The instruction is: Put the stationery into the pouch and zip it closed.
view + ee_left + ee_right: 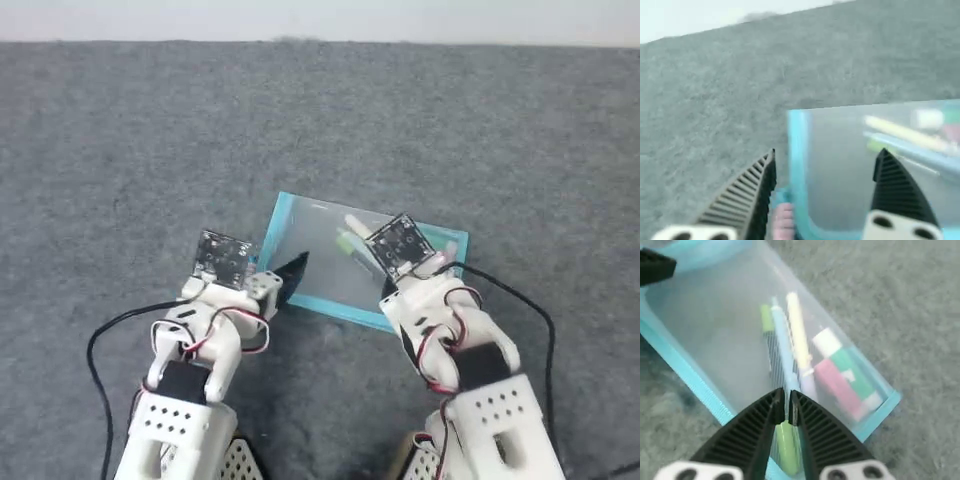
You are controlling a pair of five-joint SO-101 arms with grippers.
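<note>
Translucent teal-edged pouch holds slim pens on grey carpet

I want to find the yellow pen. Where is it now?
In the right wrist view, the yellow pen lies inside the clear pouch, between the blue pen and the pink block, close to the right gripper.
</note>
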